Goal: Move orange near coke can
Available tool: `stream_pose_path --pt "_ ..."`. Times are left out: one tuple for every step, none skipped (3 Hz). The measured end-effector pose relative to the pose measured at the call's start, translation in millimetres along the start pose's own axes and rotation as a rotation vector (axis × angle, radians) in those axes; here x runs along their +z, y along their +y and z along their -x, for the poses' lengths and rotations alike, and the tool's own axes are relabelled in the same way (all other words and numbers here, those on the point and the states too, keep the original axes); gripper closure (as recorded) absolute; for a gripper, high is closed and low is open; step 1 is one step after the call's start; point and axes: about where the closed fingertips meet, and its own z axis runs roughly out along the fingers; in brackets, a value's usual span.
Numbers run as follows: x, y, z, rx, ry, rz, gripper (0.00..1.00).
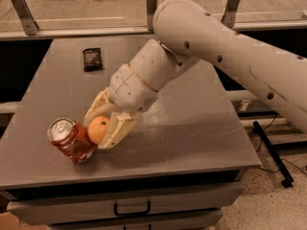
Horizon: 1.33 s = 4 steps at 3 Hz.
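Jaws open with the orange (98,129) between them. I see my gripper (102,128) low near the bench's (192,128) front-left corner, the fruit touching the coke can (72,140), whose lettering I can't read. A black packet (91,59) lies toward the back-left corner, label illegible.

The small round pale-orange fruit with smooth skin (98,129) sits between the two cream jaws, which are opening low over the front-left part of the grey desk (192,133). The shiny red-orange drink can with a silver top and pull tab (72,142) leans to the left on the desk, just beyond the jaws' tips. Fruit and can seem to touch, though shadow hides the line where they meet.
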Motion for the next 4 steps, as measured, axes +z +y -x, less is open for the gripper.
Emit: stream_pose_path --pt "9.7 -5.4 -3.5 0.002 0.011 -0.003 0.12" --pt "15.2 -10.5 -8.0 0.005 0.022 -0.007 0.00" --pt "17.1 -15.5 -12.5 0.012 0.031 -0.014 0.00" --pt "17.6 -18.1 -16.5 0.022 0.038 -0.019 0.00"
